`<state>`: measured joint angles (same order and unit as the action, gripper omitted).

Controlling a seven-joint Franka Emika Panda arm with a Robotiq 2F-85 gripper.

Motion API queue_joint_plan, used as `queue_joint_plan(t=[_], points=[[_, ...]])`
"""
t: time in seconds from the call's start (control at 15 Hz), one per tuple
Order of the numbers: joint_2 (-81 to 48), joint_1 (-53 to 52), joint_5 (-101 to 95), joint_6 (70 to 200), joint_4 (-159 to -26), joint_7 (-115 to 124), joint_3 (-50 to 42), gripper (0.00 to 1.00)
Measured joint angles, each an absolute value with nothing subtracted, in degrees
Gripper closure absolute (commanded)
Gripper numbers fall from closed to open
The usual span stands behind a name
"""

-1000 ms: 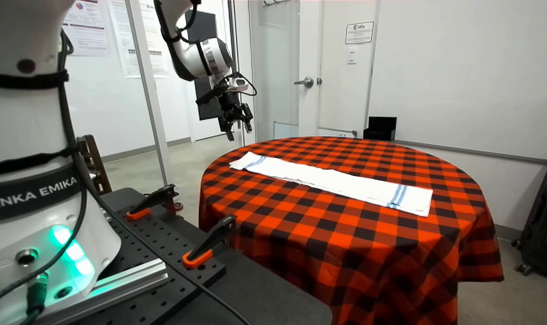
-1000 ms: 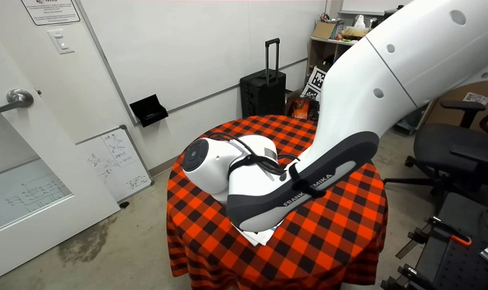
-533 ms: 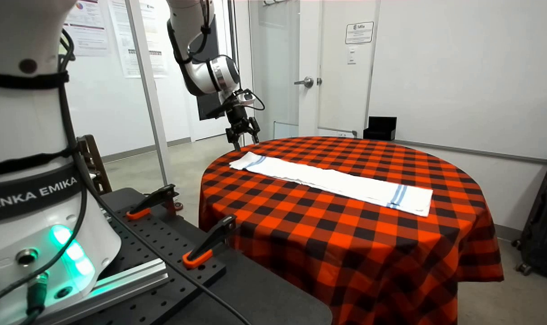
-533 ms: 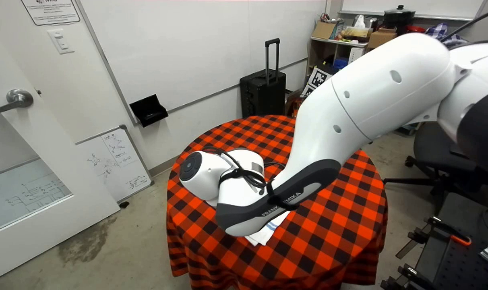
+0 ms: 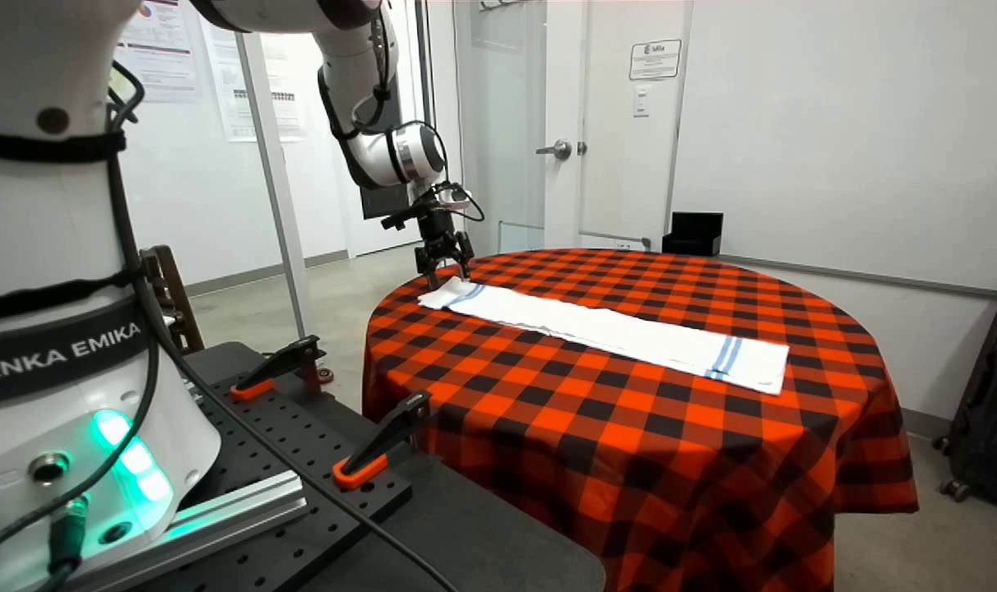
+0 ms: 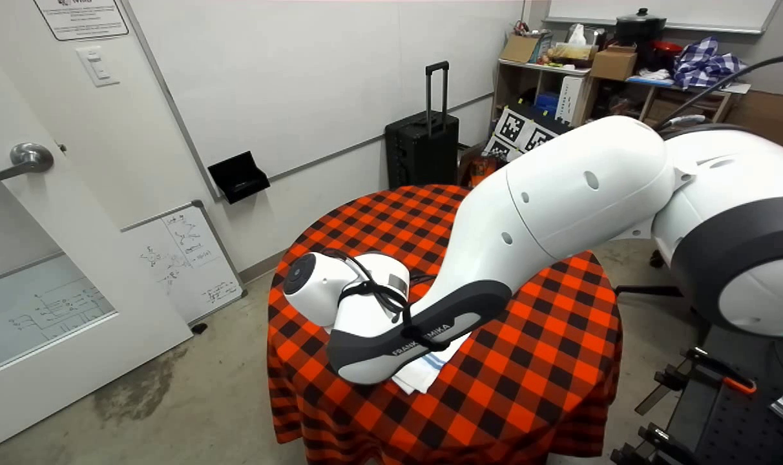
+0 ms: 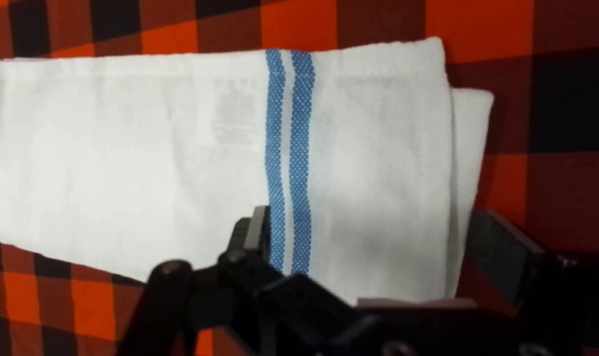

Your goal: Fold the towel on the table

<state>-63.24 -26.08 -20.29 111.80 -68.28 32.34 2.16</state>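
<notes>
Your gripper [image 7: 369,225] is spread wide, holding nothing, one finger over the towel [image 7: 181,148] by its blue stripes, the other at its end edge; whether either touches, you can't tell. The towel lies in a long strip across the cloth-covered table [image 5: 540,382].

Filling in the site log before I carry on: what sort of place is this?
Likely a robotics lab, perhaps an office used as one, going by a scribbled whiteboard, printed markers and a perforated base plate.
</notes>
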Motion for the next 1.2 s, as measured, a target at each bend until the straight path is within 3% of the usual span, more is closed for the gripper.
queue_joint_plan(t=[0.47, 0.67, 1.2], points=[[-66.6, -26.1, -17.3, 107.3, -62.2, 32.3, 1.7, 0.81], [-67.2, -26.1, -17.0, 106.6, -60.8, 32.3, 1.7, 0.99], [-62.9, -26.2, -17.1, 106.8, -64.3, 32.7, 3.1, 0.99]])
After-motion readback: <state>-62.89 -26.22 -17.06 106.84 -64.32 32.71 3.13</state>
